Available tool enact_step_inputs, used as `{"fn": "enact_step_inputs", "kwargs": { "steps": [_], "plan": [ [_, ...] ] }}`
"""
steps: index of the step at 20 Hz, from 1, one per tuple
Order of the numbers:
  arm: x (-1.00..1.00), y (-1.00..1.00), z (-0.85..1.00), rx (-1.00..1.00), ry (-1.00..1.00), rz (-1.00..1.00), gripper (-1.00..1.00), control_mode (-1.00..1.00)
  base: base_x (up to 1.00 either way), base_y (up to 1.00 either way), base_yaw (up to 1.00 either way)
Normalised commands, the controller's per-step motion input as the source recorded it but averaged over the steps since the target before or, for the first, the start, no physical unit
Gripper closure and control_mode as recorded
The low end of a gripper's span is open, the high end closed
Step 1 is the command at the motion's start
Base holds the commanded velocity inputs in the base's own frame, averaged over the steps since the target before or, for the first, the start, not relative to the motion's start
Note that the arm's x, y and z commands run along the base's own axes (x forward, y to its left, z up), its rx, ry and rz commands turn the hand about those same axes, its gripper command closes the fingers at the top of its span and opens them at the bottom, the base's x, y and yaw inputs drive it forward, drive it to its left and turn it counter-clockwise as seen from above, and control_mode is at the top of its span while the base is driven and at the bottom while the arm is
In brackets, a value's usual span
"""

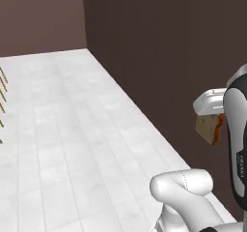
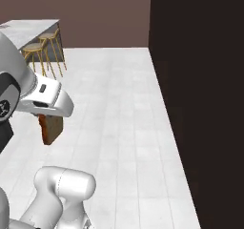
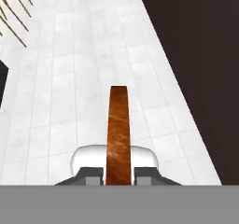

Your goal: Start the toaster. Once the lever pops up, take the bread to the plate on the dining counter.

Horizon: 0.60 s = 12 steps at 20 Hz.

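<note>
Carrying is under way: the pincer [image 3: 119, 171] is clamped on the bread [image 3: 118, 134], held edge-on at lower centre of the hand view, above pale floor tiles. Toasting looks done; the dining counter [image 2: 26, 30], upper left, remains far, the plate unreached.

A slice of bread [image 3: 118, 134] stands edge-on between the closed gripper [image 3: 118, 174] at six o'clock. White tiled floor [image 3: 84, 55] stretches toward twelve. A dark wall [image 3: 200, 55] fills two o'clock.
</note>
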Motion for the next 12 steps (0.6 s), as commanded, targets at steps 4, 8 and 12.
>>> {"fn": "enact_step_inputs", "kwargs": {
  "steps": [4, 8, 12],
  "plan": [
    [0.0, 0.0, 0.0, 0.0, 0.0, 0.0, 1.0, 1.0, 1.0, -0.4, 0.29],
    [0.0, 0.0, 0.0, 0.0, 0.0, 0.0, 1.0, 1.0, 1.0, -0.5, 0.29],
    [0.0, 0.0, 0.0, 0.0, 0.0, 0.0, 1.0, 1.0, 1.0, -0.53, 0.28]
  ]
}}
